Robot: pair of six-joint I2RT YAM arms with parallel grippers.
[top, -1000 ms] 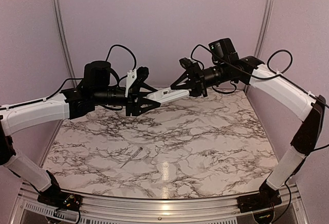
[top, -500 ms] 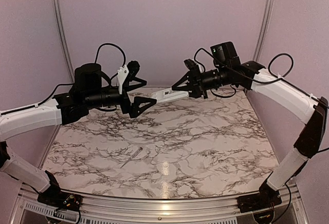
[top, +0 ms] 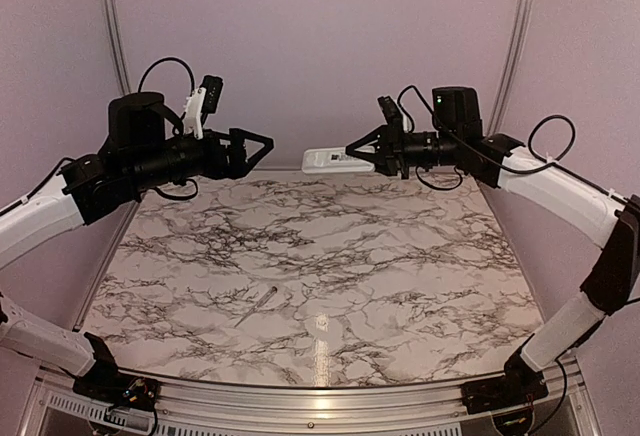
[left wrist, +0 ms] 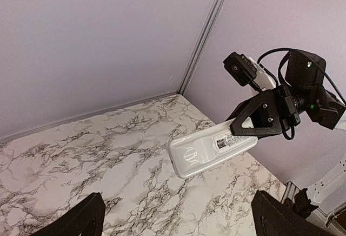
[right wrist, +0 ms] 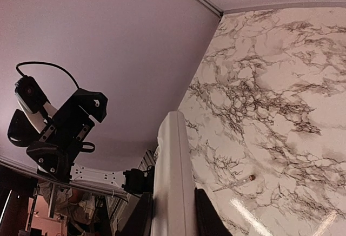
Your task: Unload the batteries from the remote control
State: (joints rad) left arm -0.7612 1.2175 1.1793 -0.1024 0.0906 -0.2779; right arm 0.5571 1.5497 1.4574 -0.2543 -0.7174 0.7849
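The white remote control [top: 328, 160] hangs in the air over the table's back edge, and my right gripper [top: 364, 152] is shut on its right end. In the left wrist view the remote control [left wrist: 208, 149] shows a smooth back face with a label, and the black fingers [left wrist: 259, 123] of the right gripper clamp it. In the right wrist view the remote control [right wrist: 174, 171] runs up between the right gripper [right wrist: 174, 211]. My left gripper [top: 255, 146] stands open, a short gap left of the remote, with nothing in it. The batteries are hidden.
A thin pale grey stick [top: 258, 306] lies on the marble table top [top: 400, 256] towards the near left, also seen as the stick [right wrist: 235, 183] in the right wrist view. Purple walls with metal corner posts [top: 518, 36] close in the back and sides.
My left gripper has opened wide, let go of the remote's left end and drawn back to the left. The right gripper has carried the remote a little up and to the right.
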